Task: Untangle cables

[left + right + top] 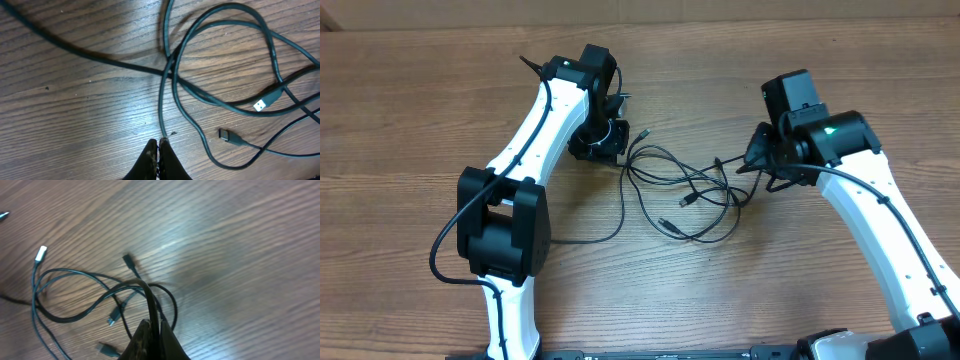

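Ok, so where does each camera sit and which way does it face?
Overhead: fixed above the brown wooden table, looking down at a slant; both white arms, left gripper and right gripper show.
Left wrist: on the left arm, looking down past its shut fingers at thin black cables.
Right wrist: likewise on the right arm, fingers shut on the cables.
All share the cables.

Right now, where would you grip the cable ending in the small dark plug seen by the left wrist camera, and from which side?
Grip the cord just behind the dark plug, coming from straight above with the jaws across it. That short stretch lies flat on bare table with nothing over it. A little further along, another strand of the cables crosses it.
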Tool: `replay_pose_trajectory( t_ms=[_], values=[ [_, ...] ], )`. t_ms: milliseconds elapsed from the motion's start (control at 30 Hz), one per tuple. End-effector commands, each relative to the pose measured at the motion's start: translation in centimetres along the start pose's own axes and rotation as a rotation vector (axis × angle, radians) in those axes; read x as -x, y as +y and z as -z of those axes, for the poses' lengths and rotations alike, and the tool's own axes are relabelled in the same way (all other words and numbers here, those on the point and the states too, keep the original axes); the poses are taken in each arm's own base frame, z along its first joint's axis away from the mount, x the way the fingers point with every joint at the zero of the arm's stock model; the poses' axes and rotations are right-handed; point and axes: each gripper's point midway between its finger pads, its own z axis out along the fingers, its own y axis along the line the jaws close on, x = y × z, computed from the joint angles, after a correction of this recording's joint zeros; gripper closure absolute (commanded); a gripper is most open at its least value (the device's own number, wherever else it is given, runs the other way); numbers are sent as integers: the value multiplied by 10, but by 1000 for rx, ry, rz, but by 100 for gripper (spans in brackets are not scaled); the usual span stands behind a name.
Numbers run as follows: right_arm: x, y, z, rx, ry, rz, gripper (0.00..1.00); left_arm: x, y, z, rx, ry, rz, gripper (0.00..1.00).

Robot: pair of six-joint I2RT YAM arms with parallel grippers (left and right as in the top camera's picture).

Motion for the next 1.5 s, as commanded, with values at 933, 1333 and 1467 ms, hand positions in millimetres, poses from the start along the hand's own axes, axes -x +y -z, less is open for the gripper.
replay_pose_trajectory(
  t_ms=[933, 1333, 1467],
  values=[
    [11, -41, -5, -128, -37, -52, 96, -2, 6, -5, 31, 12, 13, 93],
    [15, -47, -4, -161, -61, -50, 95, 1, 7, -5, 35, 0, 10, 93],
    [18, -52, -3, -190, -84, -50, 93, 1, 7, -5, 35, 0, 10, 93]
  ],
)
